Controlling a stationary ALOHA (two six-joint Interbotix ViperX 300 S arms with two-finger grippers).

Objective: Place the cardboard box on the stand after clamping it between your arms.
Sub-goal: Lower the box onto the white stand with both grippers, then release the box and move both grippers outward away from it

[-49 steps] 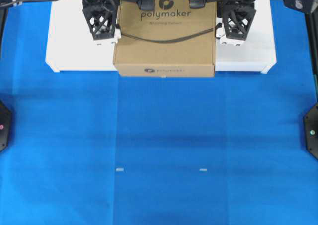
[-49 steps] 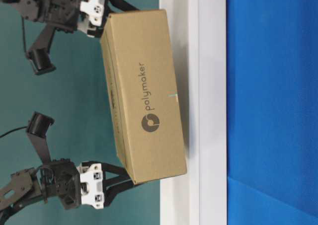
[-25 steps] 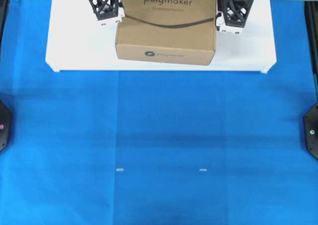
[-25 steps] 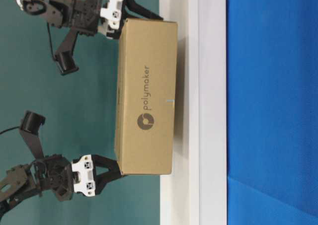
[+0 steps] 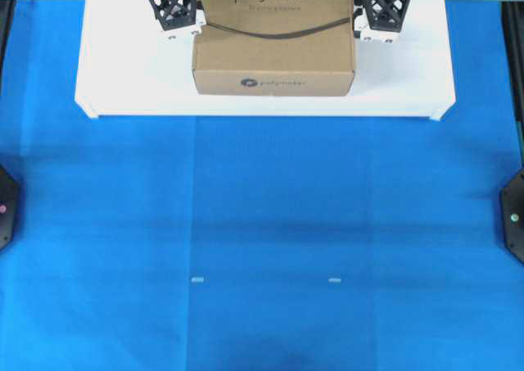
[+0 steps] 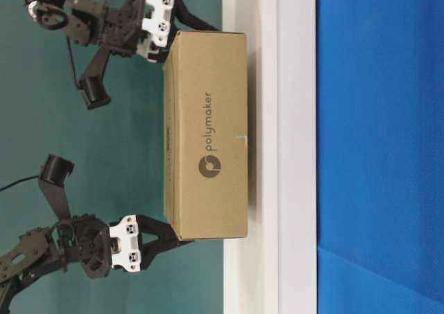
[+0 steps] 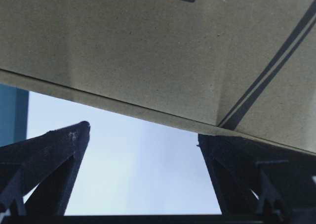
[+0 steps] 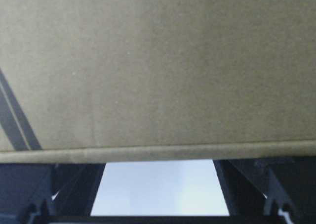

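Carried further back over the stand (image 5: pixel 123 84) since a second ago, and levelled out from its earlier tilt: cardboard box (image 5: pixel 274 47), now square to the white platform and apparently resting flat on its top, near the middle of its width. Clamped from both sides between the arms. Left gripper (image 5: pixel 184 29) pressed against the box's left wall, fingers spread wide. Right gripper (image 5: pixel 368 31) against the right wall, fingers likewise spread. Box top filling both wrist views, white stand top visible beneath. Blue cloth (image 5: pixel 270 240) covering the table in front.
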